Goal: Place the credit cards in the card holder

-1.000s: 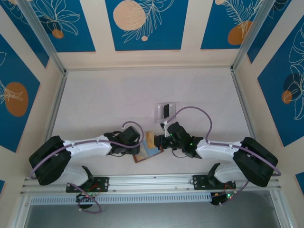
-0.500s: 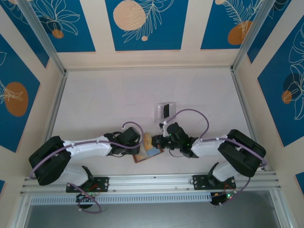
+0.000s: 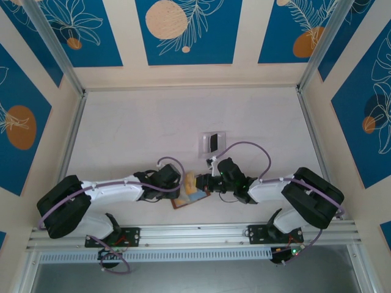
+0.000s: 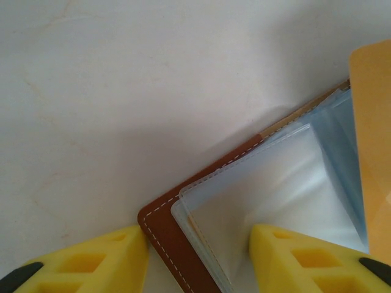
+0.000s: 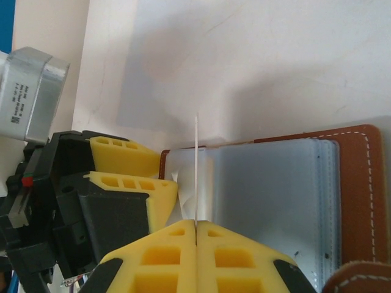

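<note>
yellow card (image 4: 374,134), edge-on at right wrist, pinched in right end effector (image 5: 195,224); left end effector (image 4: 198,241) half-open over wallet (image 4: 160,231).

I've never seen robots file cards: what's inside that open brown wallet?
Clear, pale blue pockets line the card holder; no card shows in them. The right hand holds a pale yellow card edge-on over them. What lies beneath that hand is covered.

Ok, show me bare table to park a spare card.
Bare: the table beyond the clear stand, and both sides of it out to the side rails. Crowded: near centre, where left tool and right tool meet at the card holder.
</note>
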Motion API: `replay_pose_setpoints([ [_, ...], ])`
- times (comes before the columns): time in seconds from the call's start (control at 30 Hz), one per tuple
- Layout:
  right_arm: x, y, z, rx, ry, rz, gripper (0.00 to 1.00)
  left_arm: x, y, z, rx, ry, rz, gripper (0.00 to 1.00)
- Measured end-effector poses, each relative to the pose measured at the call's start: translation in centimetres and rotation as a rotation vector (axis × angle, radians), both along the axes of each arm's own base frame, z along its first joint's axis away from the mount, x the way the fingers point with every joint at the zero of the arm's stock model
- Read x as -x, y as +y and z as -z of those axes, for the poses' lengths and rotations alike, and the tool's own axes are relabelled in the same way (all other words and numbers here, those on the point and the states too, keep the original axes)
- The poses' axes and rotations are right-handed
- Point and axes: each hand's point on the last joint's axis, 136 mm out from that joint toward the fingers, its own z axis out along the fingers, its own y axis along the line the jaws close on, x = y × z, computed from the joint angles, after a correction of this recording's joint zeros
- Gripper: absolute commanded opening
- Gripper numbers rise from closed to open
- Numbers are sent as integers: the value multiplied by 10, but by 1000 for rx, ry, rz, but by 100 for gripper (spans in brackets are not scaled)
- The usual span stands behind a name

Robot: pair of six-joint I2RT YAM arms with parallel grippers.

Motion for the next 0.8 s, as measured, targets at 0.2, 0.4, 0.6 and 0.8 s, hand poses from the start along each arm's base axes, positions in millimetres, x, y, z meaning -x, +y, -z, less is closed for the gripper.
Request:
replay_pose_setpoints([
  [0.2, 3, 0, 10, 20, 26, -5, 0, 0, 0, 0, 0, -3, 0, 47],
  [0.4, 4, 0, 9, 21, 23, -9, 0, 0, 0, 0, 1, -3, 1, 47],
  [0.6, -1, -4, 6, 21, 19, 7, 0, 0, 0, 0, 1, -4, 0, 47],
  [0.8, -6, -3, 1, 11, 14, 10, 0, 0, 0, 0, 3, -3, -3, 47],
])
